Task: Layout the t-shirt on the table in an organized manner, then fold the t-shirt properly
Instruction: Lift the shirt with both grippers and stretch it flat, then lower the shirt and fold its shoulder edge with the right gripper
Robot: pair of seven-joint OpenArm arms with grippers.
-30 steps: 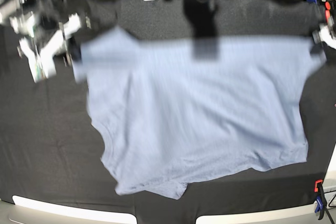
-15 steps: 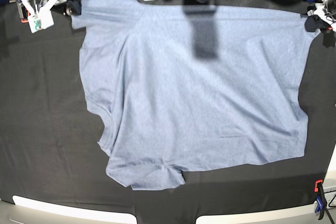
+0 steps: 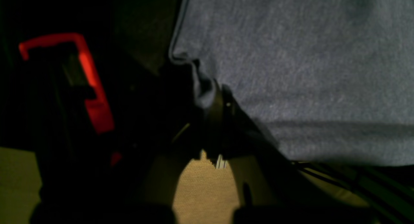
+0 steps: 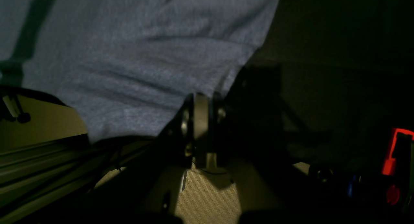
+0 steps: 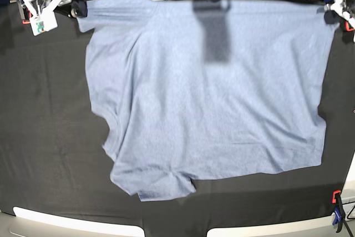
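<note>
Base view: t-shirt (image 5: 211, 98) spread flat-ish, plain blue-grey.

1. The right gripper (image 4: 202, 120) sits at the far left corner of the scene, its jaws pressed together on an edge of the t-shirt (image 5: 211, 109).
2. The left gripper (image 3: 215, 97) sits at the far right corner, jaws likewise clamped on the shirt's edge.
3. Both arms are stretched wide apart along the far side, only their ends showing in the base view.
</note>
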